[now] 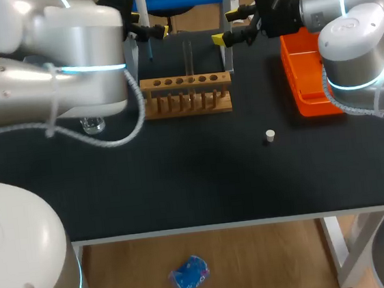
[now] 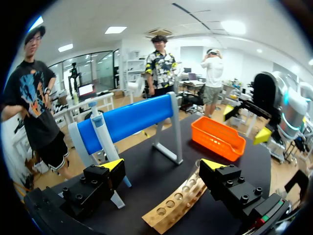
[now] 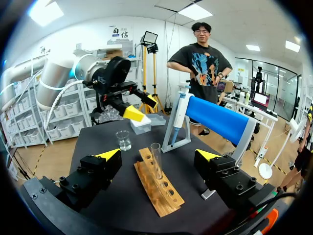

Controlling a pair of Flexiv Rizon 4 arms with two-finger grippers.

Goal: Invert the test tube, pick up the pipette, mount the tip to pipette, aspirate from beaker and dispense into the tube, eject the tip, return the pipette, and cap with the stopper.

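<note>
A clear test tube [image 1: 188,57] stands upright, mouth up, in the wooden rack [image 1: 185,95]. My right gripper [image 1: 224,27] hangs open just right of the tube. In the right wrist view the tube [image 3: 156,157] is ahead of the right gripper [image 3: 158,155], between the spread fingers and touching neither. My left gripper [image 1: 149,26] is open behind the rack's left end, holding nothing. In the left wrist view the left gripper [image 2: 164,166] faces the pipette [image 2: 100,132], which hangs on the blue stand [image 2: 129,120]. The beaker [image 3: 123,139] stands left of the rack. A white stopper [image 1: 270,136] lies on the mat.
An orange tray [image 1: 306,77] sits at the right edge of the table under my right arm. A pale box [image 3: 142,126] stands behind the beaker. My left arm covers much of the table's left side and part of the beaker [image 1: 94,124].
</note>
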